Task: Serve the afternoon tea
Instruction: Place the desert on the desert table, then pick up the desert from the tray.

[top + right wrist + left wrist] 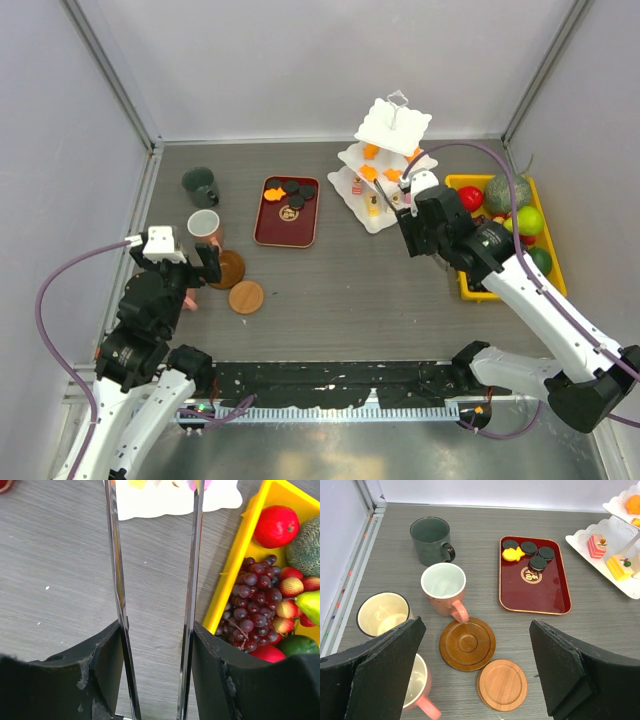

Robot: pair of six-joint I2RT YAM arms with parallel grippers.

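Note:
The white three-tier stand (393, 125) at the back right carries orange and pink-yellow sweets (619, 567). Black round sweets (528, 547) and one orange sweet (512, 554) lie on the dark red tray (540, 592). A dark green mug (430, 541), a pink mug (444, 587), a cream mug (382, 613) and another pink mug (417, 685) stand at the left. My left gripper (476, 625) hangs open above two brown coasters (467, 643) (502, 684). My right gripper (157, 627) is half open around the metal tongs (114, 555), whose tips reach the stand's bottom tier (170, 502).
A yellow tray (235, 570) of grapes (252, 600) and other fruit sits just right of the right gripper. Grey walls and metal rails enclose the table on the left, back and right.

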